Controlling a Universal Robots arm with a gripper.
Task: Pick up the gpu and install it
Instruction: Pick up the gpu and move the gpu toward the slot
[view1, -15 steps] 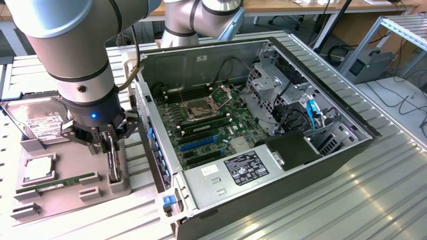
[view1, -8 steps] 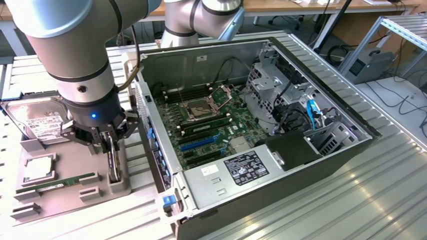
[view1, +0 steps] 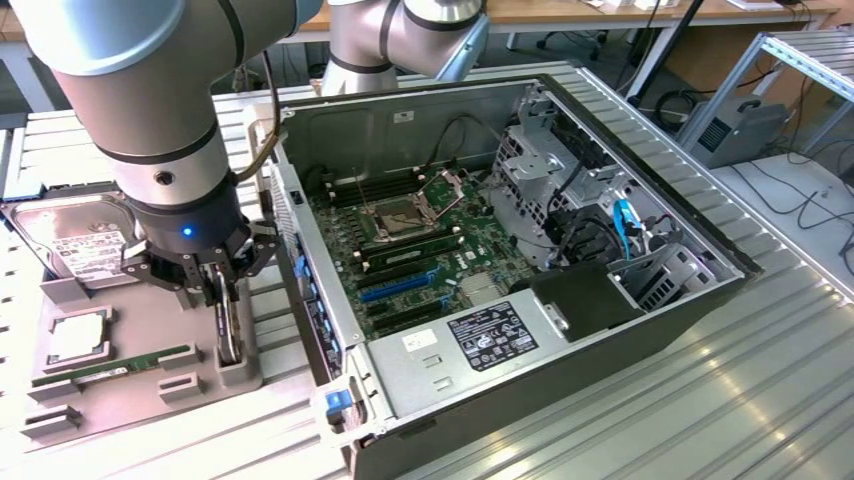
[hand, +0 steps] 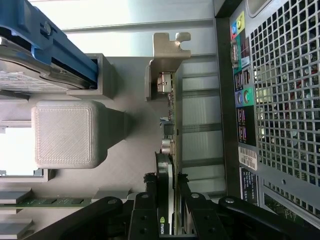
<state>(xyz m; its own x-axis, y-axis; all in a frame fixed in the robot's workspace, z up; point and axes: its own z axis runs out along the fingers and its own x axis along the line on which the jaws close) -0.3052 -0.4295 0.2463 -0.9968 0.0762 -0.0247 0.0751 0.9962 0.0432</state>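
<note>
pincer (hand: 167, 195) clamped across the gpu (hand: 165, 170), which stands on edge below it. probably light, stiff, fragile: squeeze its flat faces gently.

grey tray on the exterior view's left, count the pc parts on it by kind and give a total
hard drive: 1
memory stick: 1
square silver chip: 1
gpu, standing on edge and gripped by the claw: 1
total: 4
</note>
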